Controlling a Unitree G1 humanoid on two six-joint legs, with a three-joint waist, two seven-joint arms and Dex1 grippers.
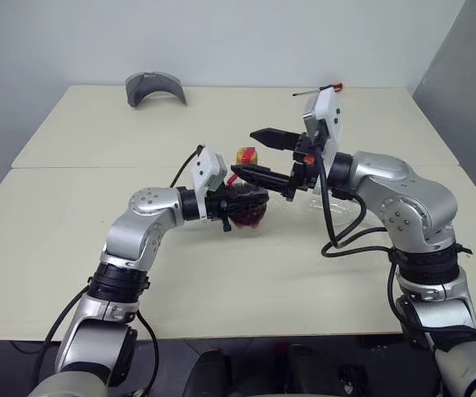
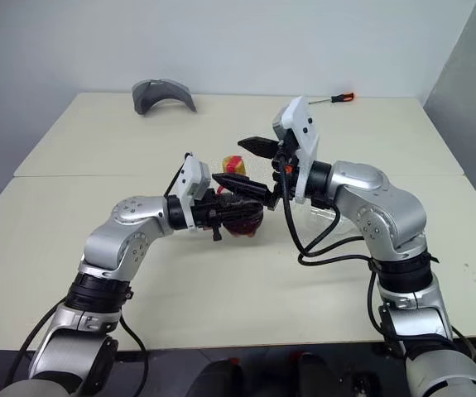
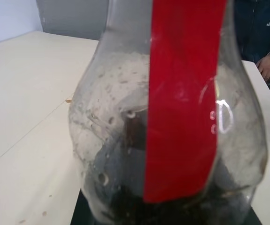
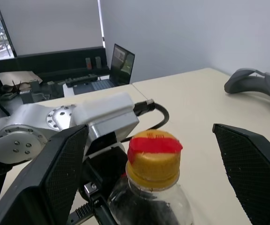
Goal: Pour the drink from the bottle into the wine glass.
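Left tool (image 2: 239, 213) clamped on small clear plastic bottle (image 2: 242, 217) with yellow cap (image 4: 153, 162); right tool (image 4: 151, 168) spread wide, straddling the cap.

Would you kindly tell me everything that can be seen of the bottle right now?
The bottle is small, squat, of clear plastic, with a rounded body, a short neck and a yellow-orange cap still on. A red strip label runs up the body and over the cap. Dark drink sits low inside. It stands upright, its body gripped by the left gripper; the right gripper's fingers stand open on either side of the cap.
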